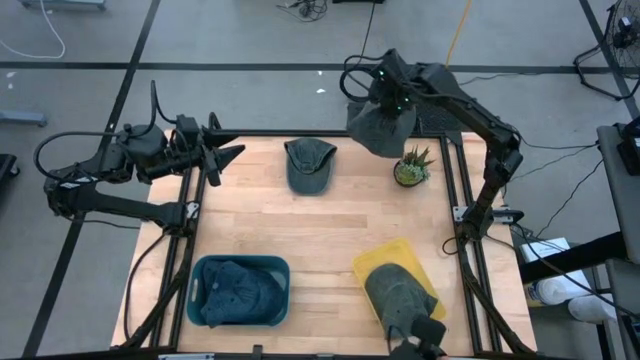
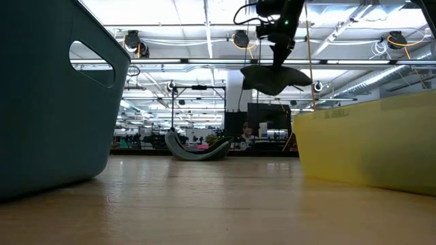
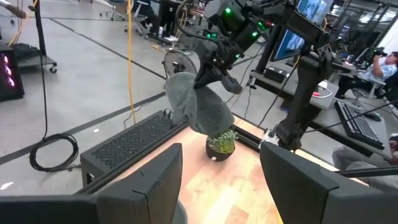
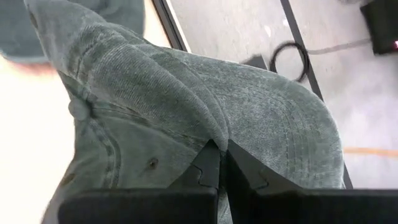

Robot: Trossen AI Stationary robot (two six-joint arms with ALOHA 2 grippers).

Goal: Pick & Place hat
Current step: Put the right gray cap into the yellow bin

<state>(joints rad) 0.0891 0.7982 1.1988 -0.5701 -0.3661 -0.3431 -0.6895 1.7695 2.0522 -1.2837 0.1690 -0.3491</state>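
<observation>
hat [image 1: 378, 130] up in the air, folks, pinched by the right gripper [image 1: 388, 100] out past the table's [image 1: 330, 225] far edge, toward one o'clock from the table's middle in the high view. the right wrist view gets in tight: the dark fingers [image 4: 211, 168] are pressed together on a fold of grey-green cloth, brim [image 4: 292, 134] curving away, and you can even pick out the little button [image 4: 79, 109] on the crown. the overhead camera gives none of that detail. it does give the layout though: a second hat [image 1: 309, 163] lying flat at twelve o'clock on the wood, a small potted plant [image 1: 411, 168] just beside and below the dangling one, a blue bin [image 1: 240, 290] with cloth in it at seven o'clock, and a yellow bin [image 1: 395, 280] at five o'clock with another hat on it.

down at table level, the low view shows what the top view cannot: the carried hat hangs well clear of the surface, while the second hat sits on the wood far back, between the two bin walls.

left gripper [image 1: 228, 155] waits at the table's ten o'clock corner, fingers [image 3: 155, 180] parted and holding nothing. its wrist camera looks straight across at the right arm, the hat drooping above the plant.
</observation>
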